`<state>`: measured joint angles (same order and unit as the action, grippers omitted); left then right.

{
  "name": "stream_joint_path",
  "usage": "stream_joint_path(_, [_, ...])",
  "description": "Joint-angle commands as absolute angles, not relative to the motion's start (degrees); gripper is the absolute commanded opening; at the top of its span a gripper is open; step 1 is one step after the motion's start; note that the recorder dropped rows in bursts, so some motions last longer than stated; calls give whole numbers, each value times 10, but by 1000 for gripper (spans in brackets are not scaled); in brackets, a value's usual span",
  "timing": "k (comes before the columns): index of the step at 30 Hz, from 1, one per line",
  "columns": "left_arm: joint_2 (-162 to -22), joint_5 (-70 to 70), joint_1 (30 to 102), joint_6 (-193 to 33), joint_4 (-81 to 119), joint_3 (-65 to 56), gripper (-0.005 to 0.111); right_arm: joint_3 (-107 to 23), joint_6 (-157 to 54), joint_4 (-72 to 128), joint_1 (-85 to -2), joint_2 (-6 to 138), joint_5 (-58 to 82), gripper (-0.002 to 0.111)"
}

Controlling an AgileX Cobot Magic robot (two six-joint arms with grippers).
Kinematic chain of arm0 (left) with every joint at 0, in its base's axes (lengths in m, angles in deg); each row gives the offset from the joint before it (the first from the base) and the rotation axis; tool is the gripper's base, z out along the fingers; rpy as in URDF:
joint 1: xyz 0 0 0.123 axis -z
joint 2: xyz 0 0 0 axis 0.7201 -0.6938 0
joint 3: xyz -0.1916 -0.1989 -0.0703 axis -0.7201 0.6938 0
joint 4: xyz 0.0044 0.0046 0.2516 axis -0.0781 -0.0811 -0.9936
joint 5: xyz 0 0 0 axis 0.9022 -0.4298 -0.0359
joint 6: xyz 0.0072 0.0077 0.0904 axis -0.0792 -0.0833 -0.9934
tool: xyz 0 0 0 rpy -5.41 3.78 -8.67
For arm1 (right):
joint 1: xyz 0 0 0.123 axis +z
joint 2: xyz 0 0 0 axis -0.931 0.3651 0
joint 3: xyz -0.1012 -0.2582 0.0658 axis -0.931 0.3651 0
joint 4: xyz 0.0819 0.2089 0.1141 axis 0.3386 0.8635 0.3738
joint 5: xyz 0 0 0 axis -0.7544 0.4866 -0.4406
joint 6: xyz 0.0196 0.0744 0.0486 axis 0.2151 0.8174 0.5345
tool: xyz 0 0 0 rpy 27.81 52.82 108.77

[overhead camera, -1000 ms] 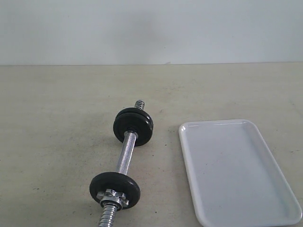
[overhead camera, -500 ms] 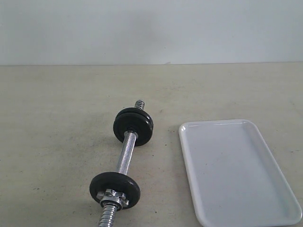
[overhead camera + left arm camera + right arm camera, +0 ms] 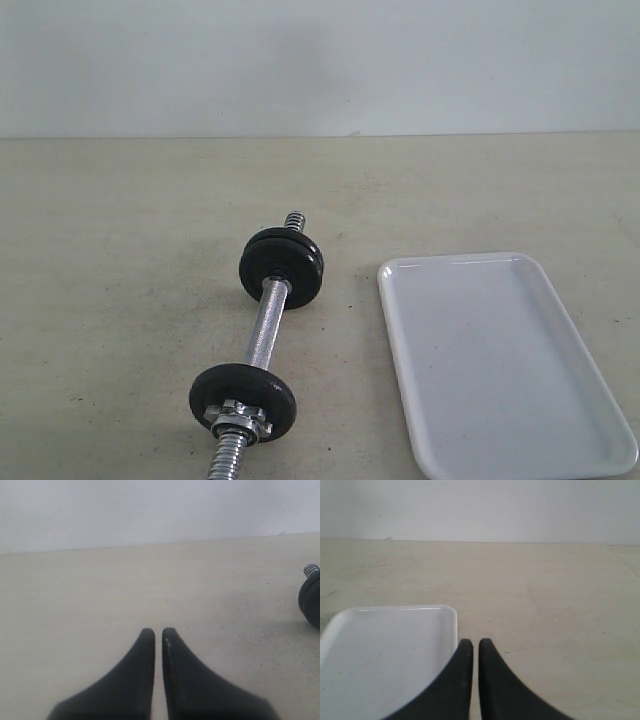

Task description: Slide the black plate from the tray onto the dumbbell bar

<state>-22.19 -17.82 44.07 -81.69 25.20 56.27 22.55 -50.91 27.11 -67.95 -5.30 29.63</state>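
Note:
The dumbbell bar (image 3: 263,330) lies on the table left of centre, running from near to far. Two black plates (image 3: 281,265) sit pressed together at its far end. A third black plate (image 3: 243,395) sits at the near end behind a silver star nut (image 3: 240,415). The white tray (image 3: 500,360) lies to the right with nothing on it. Neither gripper shows in the exterior view. My left gripper (image 3: 158,632) is shut and holds nothing, over bare table, with a plate edge (image 3: 311,600) off to its side. My right gripper (image 3: 472,643) is shut and holds nothing, at the tray's (image 3: 385,650) corner.
The beige table (image 3: 120,250) runs back to a pale wall (image 3: 320,60). The bar's threaded tip (image 3: 294,220) pokes out beyond the far plates.

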Motion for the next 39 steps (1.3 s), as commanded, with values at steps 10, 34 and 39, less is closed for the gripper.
stream_joint_path(10, [-221, -179, 443, -821, 256, 565, 4, 225, -509, 268, -682, -56, 291, 3])
stream_joint_path(34, [-221, -179, 443, -821, 256, 565, 4, 225, -509, 268, -682, -56, 291, 3])
stream_joint_path(39, [-221, -179, 443, -821, 256, 565, 4, 225, -509, 277, -682, -56, 289, 3])
